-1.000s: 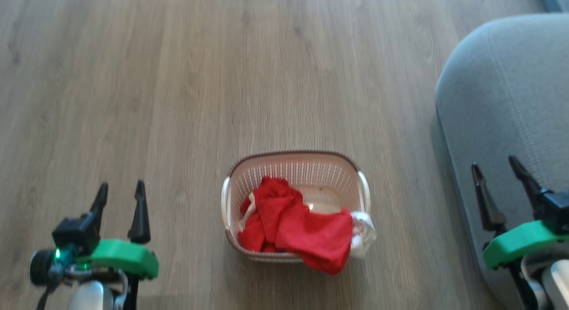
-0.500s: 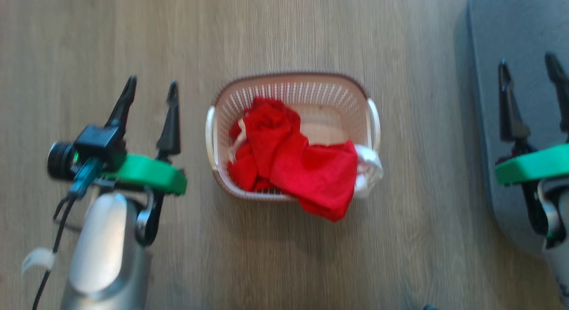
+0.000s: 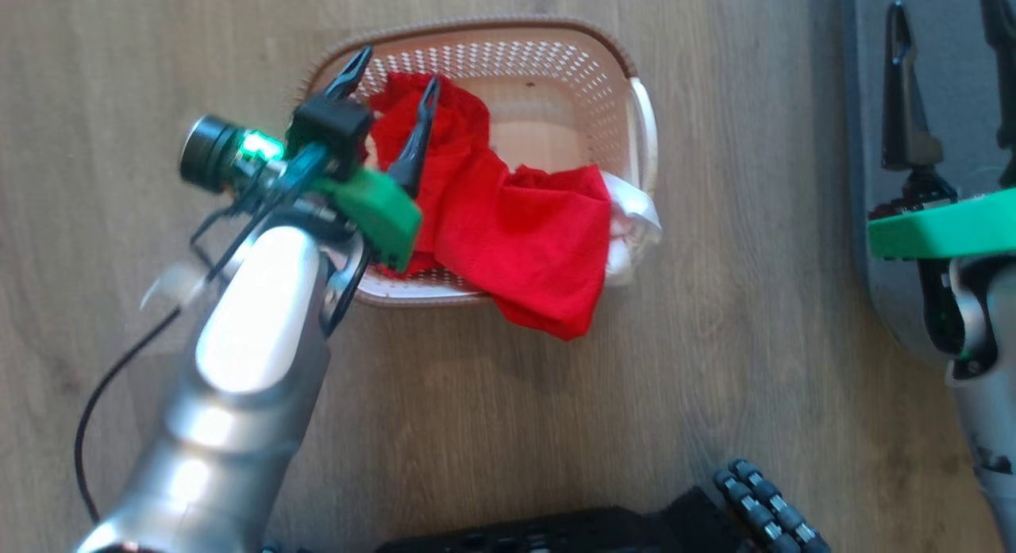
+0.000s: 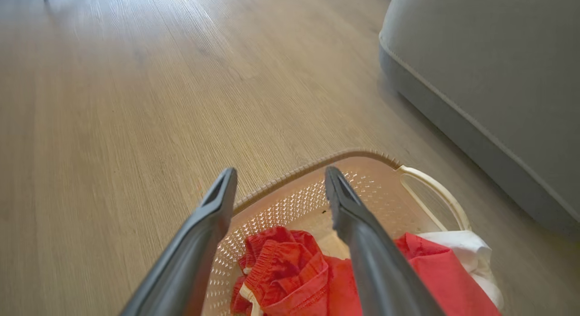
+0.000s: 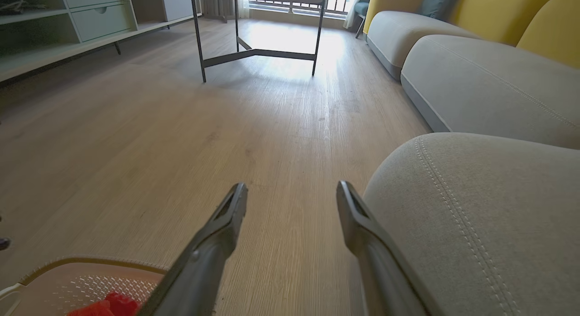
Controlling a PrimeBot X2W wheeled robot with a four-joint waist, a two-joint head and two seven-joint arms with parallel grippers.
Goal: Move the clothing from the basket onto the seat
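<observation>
The red garment (image 3: 524, 236) lies heaped in the basket (image 3: 508, 25), which stands on the wooden floor (image 3: 754, 339). It is bunched into thick folds at the basket's left end and spreads into a flat flap that hangs out over the near rim. Whether that flap reaches the floor I cannot tell. The white garment (image 3: 635, 220) sits partly under the red one at the right end, spilling over the rim beside the handle. The left gripper (image 3: 399, 67) hovers over the bunched red folds, jaws wide apart with nothing between them; one finger is above the rim and the other above the cloth. The right gripper (image 3: 944, 1) is well off to the side over the grey seat (image 3: 960, 85), its jaws likewise spread and empty. The cloth looks thin, light and limp, so it should need little force but will sag and trail once lifted. The best hold is probably the raised bunch, where several layers can be pinched at once, rather than the flat flap, which may slip out. The basket looks light too, so trailing cloth that catches the rim could tip it or drag the white piece along.
</observation>
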